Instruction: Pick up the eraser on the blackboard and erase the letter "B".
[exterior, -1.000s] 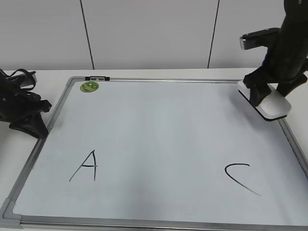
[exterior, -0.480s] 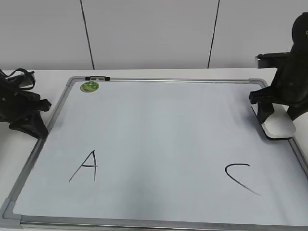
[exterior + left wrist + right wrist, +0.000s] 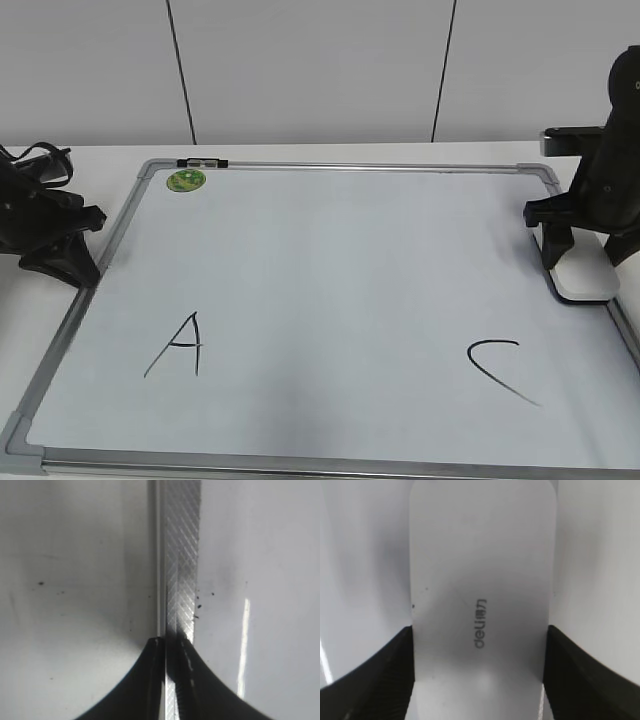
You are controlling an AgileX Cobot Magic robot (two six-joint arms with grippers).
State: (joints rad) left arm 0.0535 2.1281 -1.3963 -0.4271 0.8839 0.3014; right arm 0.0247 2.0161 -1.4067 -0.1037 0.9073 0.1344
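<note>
The exterior camera looks down at a slant from in front of the blackboard [image 3: 330, 300], taking in nearly its whole face and the wall behind. The left wrist camera points steeply down, very close to the board's left frame rail [image 3: 180, 555], with the left gripper [image 3: 170, 680] at bottom. The right wrist camera looks down at close range on the eraser [image 3: 482, 595], filling its frame; the exterior view shows that eraser [image 3: 585, 275] at the board's right edge.

The eraser [image 3: 583, 272], a flat white rounded block with grey lettering and a dark underside, lies on the right edge of the blackboard [image 3: 330, 250], a white silver-framed panel bearing no visible letter "B".
</note>
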